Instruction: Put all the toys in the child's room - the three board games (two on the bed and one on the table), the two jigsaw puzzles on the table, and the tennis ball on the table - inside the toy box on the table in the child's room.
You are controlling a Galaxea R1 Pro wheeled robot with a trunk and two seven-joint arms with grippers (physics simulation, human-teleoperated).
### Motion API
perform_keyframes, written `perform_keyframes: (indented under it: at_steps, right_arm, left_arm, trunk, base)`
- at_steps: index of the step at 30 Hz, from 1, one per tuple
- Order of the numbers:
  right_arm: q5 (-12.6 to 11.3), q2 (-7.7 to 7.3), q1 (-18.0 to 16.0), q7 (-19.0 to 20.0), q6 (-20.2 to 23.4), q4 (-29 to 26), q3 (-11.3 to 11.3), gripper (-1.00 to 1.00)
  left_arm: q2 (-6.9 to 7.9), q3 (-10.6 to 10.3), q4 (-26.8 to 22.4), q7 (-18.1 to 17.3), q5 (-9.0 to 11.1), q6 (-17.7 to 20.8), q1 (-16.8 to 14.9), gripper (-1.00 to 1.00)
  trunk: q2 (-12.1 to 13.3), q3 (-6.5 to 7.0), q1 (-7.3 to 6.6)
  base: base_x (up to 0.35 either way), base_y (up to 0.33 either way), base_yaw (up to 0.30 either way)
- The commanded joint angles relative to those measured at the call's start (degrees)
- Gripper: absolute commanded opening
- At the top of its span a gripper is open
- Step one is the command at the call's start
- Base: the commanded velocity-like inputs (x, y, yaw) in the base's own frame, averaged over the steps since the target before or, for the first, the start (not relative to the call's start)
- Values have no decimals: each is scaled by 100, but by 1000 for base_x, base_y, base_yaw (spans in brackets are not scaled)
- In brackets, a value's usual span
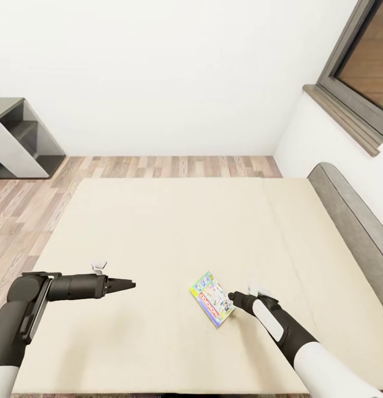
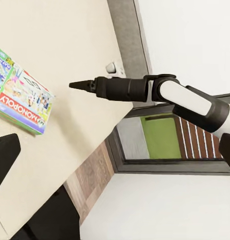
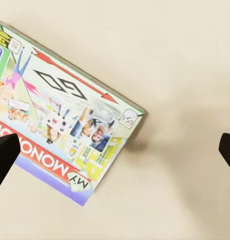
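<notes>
A plain white wall (image 1: pixel 175 77) closes the far side. Below it runs grey-brown wood-plank flooring (image 1: pixel 175 166), continuing down the left. At far left stands a dark grey open-shelved cabinet (image 1: pixel 20 138). On the right wall sits a dark-framed window (image 1: pixel 363 72) above a grey sill. Light is soft and even.

Lighting: bright, even, diffuse; no single source apparent. Shadows: faint and soft; a thin dark edge under the Monopoly box (image 3: pixel 65 120) on the bed (image 1: pixel 158 232). Glare: none; white walls (image 1: pixel 175 72) near overexposed. Sharpness: head view slightly soft; wrist views clear, box print legible. Distortion: wide-angle splay at head view edges.
</notes>
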Motion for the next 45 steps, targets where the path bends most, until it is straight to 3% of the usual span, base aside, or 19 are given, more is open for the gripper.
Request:
perform_keyframes:
  at_steps: [1,24,45]
  right_arm:
    - [-57,-9,-6,-56,7,-13,38,100]
    - [-50,-9,-3,-52,-4,-14,38,100]
    - [-33,-11,7,-47,-54,-7,83,100]
  left_arm:
    - [-1,6,-9,-53,-60,58,-2,100]
    - [7,16,-21,-53,-59,61,4,100]
    - [-1,8,-21,-53,-59,61,4,100]
  trunk:
    - [-10,-18,3]
    - [-10,-233,3]
    - [-10,-253,3]
  base:
    - [0,0,0]
    - [0,0,0]
    - [0,0,0]
